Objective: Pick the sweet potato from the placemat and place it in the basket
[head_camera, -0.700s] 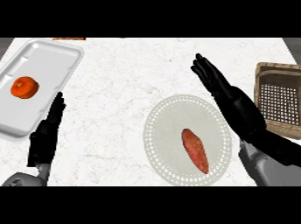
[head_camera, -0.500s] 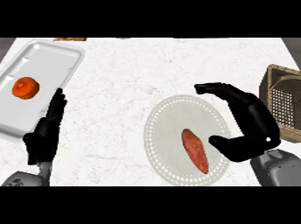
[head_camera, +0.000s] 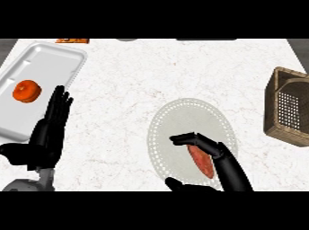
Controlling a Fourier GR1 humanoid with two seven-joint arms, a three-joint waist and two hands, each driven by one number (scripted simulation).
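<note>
Toward six o'clock on the white marbled counter [head_camera: 157, 81], the long reddish-orange sweet potato [head_camera: 201, 161] lies on the round pale grey placemat [head_camera: 183, 117], slightly right of the mat's middle and pointing roughly from eleven to five. The black right hand [head_camera: 214, 155] reaches over it from the lower edge, fingers curled down at the potato's upper end and along its right side, thumb showing below near six o'clock. The fingers are half closed about the potato, but whether they have contact with it cannot be told; the potato looks to be lying flat on the mat, not lifted.

At three o'clock, well apart from the mat, stands the brown woven basket [head_camera: 296, 108], tilted in view, with a mesh bottom. At nine o'clock the black left hand [head_camera: 48, 134] rests open, fingers up, just beside the white rectangular tray [head_camera: 44, 58] that carries a round orange fruit [head_camera: 26, 91].

My judgement: the grasp is in hand, the carry not yet begun. The risk is a pinch near one end only; the tapered potato could pivot or slip out on lifting, or roll across the mat if the fingers close off-centre. The basket's near wall could also catch it.
</note>
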